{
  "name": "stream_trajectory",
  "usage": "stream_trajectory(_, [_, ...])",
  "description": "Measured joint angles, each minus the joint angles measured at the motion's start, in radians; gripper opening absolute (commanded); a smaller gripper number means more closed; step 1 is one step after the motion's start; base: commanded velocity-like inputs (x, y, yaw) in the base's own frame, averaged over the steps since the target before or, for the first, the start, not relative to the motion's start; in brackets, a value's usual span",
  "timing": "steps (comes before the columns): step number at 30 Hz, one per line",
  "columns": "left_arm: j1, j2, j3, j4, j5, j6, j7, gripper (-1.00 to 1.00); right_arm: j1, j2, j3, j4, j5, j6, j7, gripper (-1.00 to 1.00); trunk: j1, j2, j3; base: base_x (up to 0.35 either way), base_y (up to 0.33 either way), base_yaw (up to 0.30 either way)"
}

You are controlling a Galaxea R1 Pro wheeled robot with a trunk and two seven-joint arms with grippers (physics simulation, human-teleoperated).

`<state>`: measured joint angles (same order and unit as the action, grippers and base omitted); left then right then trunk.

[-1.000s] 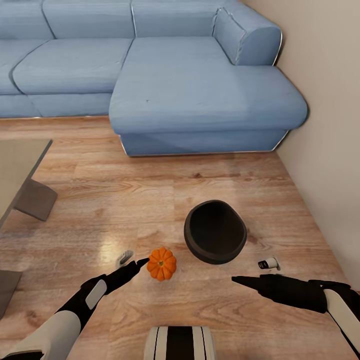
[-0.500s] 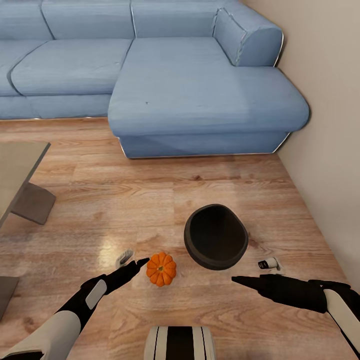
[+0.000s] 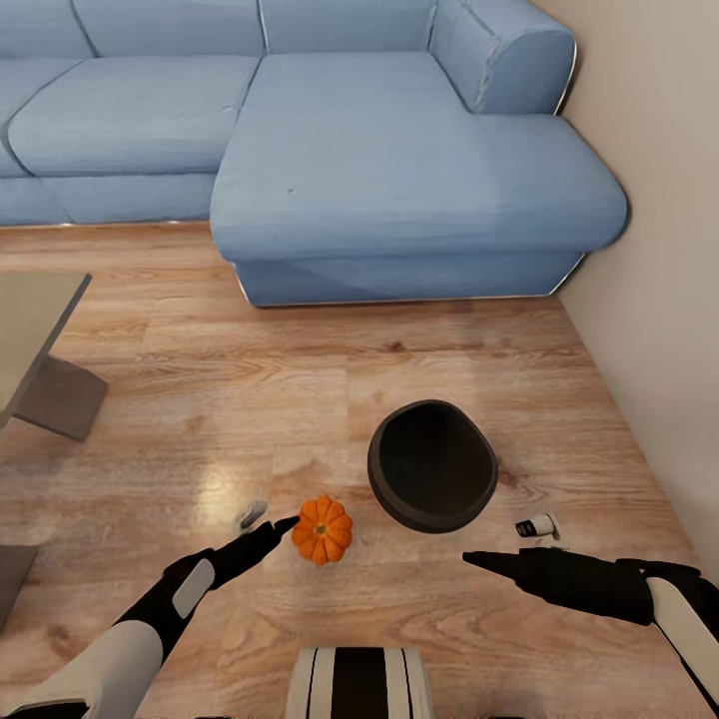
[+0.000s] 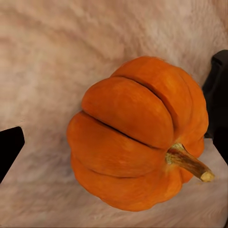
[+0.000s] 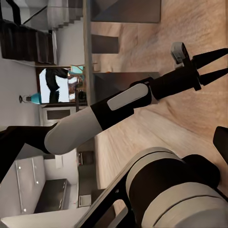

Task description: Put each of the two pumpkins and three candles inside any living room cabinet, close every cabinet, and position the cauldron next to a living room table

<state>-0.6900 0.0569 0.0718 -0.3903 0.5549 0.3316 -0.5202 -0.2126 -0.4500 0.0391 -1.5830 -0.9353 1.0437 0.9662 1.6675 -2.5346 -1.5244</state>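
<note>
**Mia:** Nothing on the floor really moved. The whole picture slid a little, so the head camera moved, and the sofa point(image 3: 399, 170) now looks a bit closer.

**Ben:** Where is the pumpkin point(image 3: 322, 530)?

**Mia:** It sits on the wood floor point(image 3: 280, 389), just beside the tip of the left hand point(image 3: 283, 523). In the left wrist view the pumpkin point(image 4: 137, 135) is seen at an angle, but it is sitting upright, and its short stem point(image 4: 189, 163) is on top. One dark finger point(image 4: 9, 147) shows on each side of it, so the pumpkin is between them. The fingers are spread apart and I cannot see them touch it.

**Ben:** And the pot?

**Mia:** The black cauldron point(image 3: 431, 465) stands on the floor with its wide mouth facing up. It is near the pumpkin, toward the right arm's side.

**Ben:** How are the arms?

**Mia:** The left arm point(image 3: 150, 619) is low and reaches forward to the pumpkin. The right hand point(image 3: 474, 560) points across toward the left one, just in front of the cauldron. I cannot tell if it is wide or narrow. In the right wrist view the left hand point(image 5: 216, 65) is stretched out with its two fingers parted.

**Ben:** What else is in the room?

**Mia:** A grey glass desk point(image 3: 30, 330) at the left edge, a pale wall point(image 3: 659, 200) on the right, and a small white thing point(image 3: 536, 525) on the floor by the cauldron.
</note>
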Motion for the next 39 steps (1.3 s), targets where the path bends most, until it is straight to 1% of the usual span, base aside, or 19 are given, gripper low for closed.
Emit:
stream_trajectory(2, [0.0,-0.001,-0.001,0.0,0.0,0.0,0.003,1.0,0.0,0.0,0.0,0.0,0.0,0.0,0.0,1.0,0.001,0.0,-0.008,0.0,0.0,0.0])
stream_trajectory(13, [0.0,-0.004,-0.006,-0.002,-0.004,0.0,0.006,1.0,0.0,0.0,0.0,0.0,0.0,0.0,0.0,1.0,0.001,-0.001,-0.008,0.0,0.0,0.0])
stream_trajectory(18, [0.0,-0.004,-0.008,-0.002,-0.006,0.0,0.006,1.0,0.0,0.0,0.0,0.0,0.0,0.0,-0.001,1.0,0.003,-0.002,-0.027,0.0,0.0,0.0])
stream_trajectory(24, [0.0,-0.004,-0.009,-0.004,-0.007,0.0,0.006,1.0,0.0,0.0,0.0,0.0,0.0,0.0,0.0,1.0,0.003,-0.002,-0.027,0.0,0.0,0.0])
stream_trajectory(27, [0.0,-0.004,-0.009,-0.004,-0.007,0.0,0.006,1.0,0.0,0.0,0.0,0.0,0.0,0.0,-0.001,1.0,0.004,-0.002,-0.039,0.0,0.0,0.0])
stream_trajectory(39, [0.0,-0.004,-0.009,-0.003,-0.007,0.0,0.004,1.0,0.0,0.0,0.0,0.0,0.0,0.0,0.0,1.0,0.004,-0.002,-0.039,0.0,0.0,0.0])
